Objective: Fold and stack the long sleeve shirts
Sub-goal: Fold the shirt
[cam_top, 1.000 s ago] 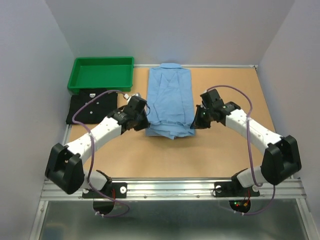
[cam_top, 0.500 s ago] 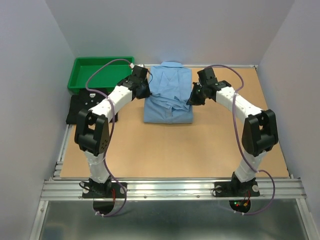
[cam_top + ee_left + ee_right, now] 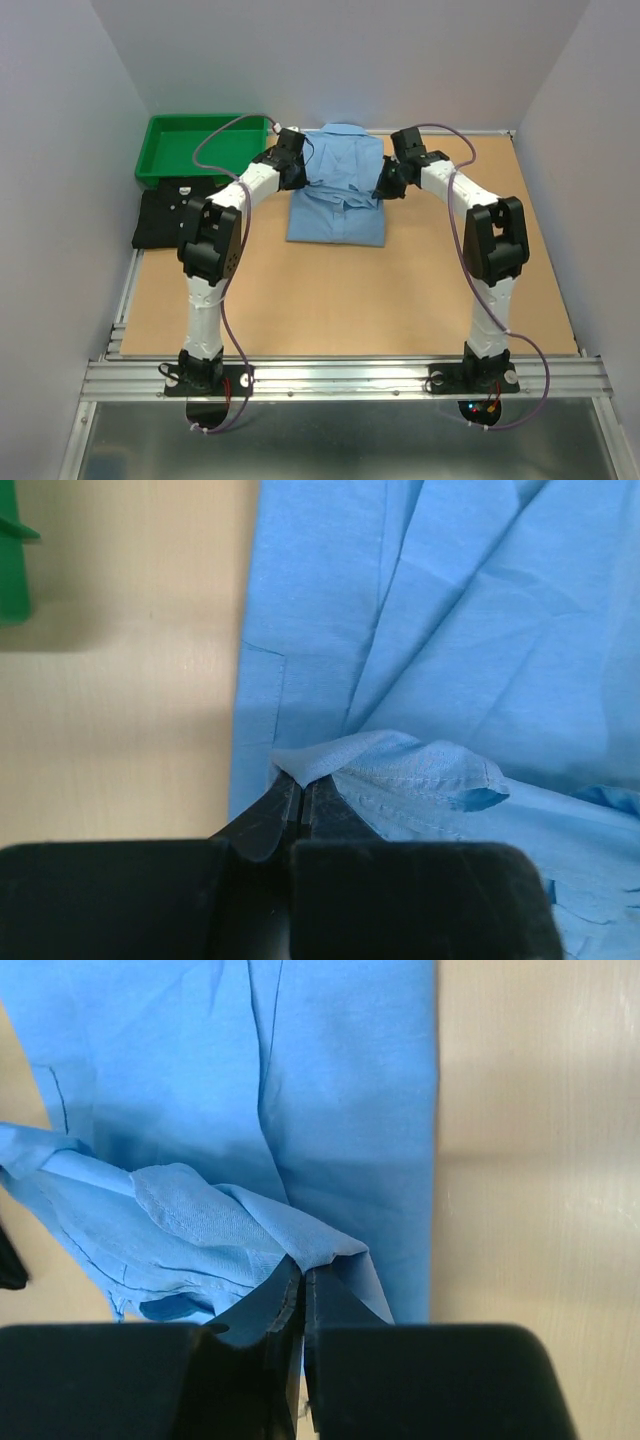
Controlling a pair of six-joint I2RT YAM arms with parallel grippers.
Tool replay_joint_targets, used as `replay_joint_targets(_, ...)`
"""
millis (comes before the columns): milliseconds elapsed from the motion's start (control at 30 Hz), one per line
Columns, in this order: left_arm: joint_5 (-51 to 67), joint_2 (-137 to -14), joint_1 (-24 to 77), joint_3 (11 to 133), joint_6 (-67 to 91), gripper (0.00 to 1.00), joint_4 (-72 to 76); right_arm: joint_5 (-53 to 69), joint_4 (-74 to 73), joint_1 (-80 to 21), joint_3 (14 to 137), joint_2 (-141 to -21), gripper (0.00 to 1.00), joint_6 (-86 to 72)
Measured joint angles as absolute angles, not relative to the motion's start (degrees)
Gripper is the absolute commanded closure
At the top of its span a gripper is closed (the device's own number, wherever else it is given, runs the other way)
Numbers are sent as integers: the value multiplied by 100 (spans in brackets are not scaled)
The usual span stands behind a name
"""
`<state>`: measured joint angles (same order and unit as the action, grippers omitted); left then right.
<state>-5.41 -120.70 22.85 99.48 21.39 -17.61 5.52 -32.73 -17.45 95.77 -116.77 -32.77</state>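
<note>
tray (image 3: pixel 190 145) and black shirt (image 3: pixel 160 215) lie left of blue shirt (image 3: pixel 335 212).

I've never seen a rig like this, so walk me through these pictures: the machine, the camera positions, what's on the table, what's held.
This is a robot: two arms bolted at the near edge of a table, each ending in a two-finger gripper. The wide picture looks down from above and behind; the two close-ups come from cameras on the wrists. On the table lie a light blue shirt, partly folded, a black shirt at the left, and a green tray behind that. The left gripper and the right gripper are each shut on a pinch of the blue shirt's cloth, one on each side.
</note>
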Motion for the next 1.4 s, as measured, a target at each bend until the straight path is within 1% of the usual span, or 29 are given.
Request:
replay_joint_targets(33, -545, -12171, 2279, 9950, 2141, 97, -1732, 550, -3271, -1737, 9649, -11775, 94, -3275)
replay_joint_targets(100, -561, -12309, 2265, 9950, 2147, 96, -1721, 550, -3260, -1728, 9797, -11948, 89, -3273)
replay_joint_targets(133, -569, -12383, 2255, 9950, 2150, 93, -1693, 550, -3253, -1723, 9859, -12025, 86, -3267)
replay_joint_targets(167, -582, -12444, 2241, 9953, 2150, 91, -1669, 534, -3247, -1723, 9911, -12095, 80, -3260)
replay_joint_targets(200, -607, -12477, 2235, 9961, 2152, 87, -1662, 506, -3253, -1719, 9939, -12151, 77, -3253)
replay_joint_targets(233, -646, -12523, 2215, 9979, 2150, 74, -1658, 484, -3251, -1717, 9942, -12182, 75, -3258)
replay_joint_targets(267, -674, -12551, 2198, 9992, 2145, 71, -1653, 460, -3264, -1695, 9968, -12234, 70, -3247)
replay_joint_targets(300, -711, -12567, 2163, 10009, 2161, 64, -1658, 443, -3260, -1684, 9970, -12252, 67, -3242)
replay_joint_targets(333, -740, -12569, 2139, 10025, 2147, 48, -1662, 410, -3291, -1653, 10001, -12296, 62, -3218)
replay_joint_targets(367, -768, -12569, 2099, 10049, 2156, 40, -1660, 392, -3295, -1629, 10027, -12313, 62, -3208)
replay_joint_targets(400, -781, -12569, 2071, 10082, 2154, 34, -1656, 353, -3304, -1603, 10057, -12317, 53, -3166)
replay_joint_targets(433, -790, -12569, 2040, 10119, 2156, 24, -1640, 309, -3334, -1577, 10121, -12317, 48, -3116)
replay_joint_targets(467, -814, -12540, 2010, 10141, 2161, 18, -1629, 268, -3365, -1568, 10217, -12317, 43, -3011)
replay_joint_targets(500, -821, -12521, 2008, 10141, 2169, 18, -1632, 242, -3371, -1562, 10315, -12315, 42, -2954)
replay_joint_targets(533, -827, -12455, 1981, 10141, 2171, 14, -1647, 217, -3374, -1551, 10405, -12302, 41, -2891)
replay_joint_targets(600, -836, -12289, 1949, 10141, 2193, 13, -1688, 178, -3343, -1535, 10519, -12197, 41, -2637)
replay_joint_targets(733, -781, -11568, 1951, 10068, 2257, 13, -1719, 250, -3350, -1533, 10499, -11681, 41, -2220)
replay_joint_targets(867, -668, -10311, 2038, 9476, 2346, 13, -1551, 454, -3135, -1557, 10042, -10897, 42, -1955)
replay_joint_targets(967, -517, -9411, 2222, 8739, 2418, 13, -1264, 672, -2851, -1601, 9504, -10420, 46, -1857)
replay_joint_targets(1033, -460, -9122, 2383, 8252, 2453, 13, -1011, 893, -2650, -1623, 9161, -10287, 48, -1865)
replay_joint_targets(1133, -364, -9056, 2626, 7627, 2499, 16, -851, 1347, -2303, -1658, 8694, -10294, 48, -2003)
replay_joint_targets(1167, -329, -9150, 2703, 7428, 2526, 19, -838, 1555, -2193, -1662, 8519, -10331, 48, -2095)
replay_joint_targets(1200, -292, -9308, 2788, 7255, 2536, 20, -834, 1697, -2115, -1671, 8442, -10363, 48, -2169)
replay_joint_targets(1267, -237, -9616, 2871, 7153, 2565, 25, -834, 2008, -1835, -1706, 8372, -10503, 48, -2357)
replay_joint_targets(1333, -207, -9985, 2880, 7150, 2574, 28, -733, 2239, -1518, -1778, 8372, -10665, 48, -2499)
replay_joint_targets(1400, -189, -10294, 2875, 7161, 2576, 28, -648, 2480, -1190, -1863, 8383, -10853, 48, -2661)
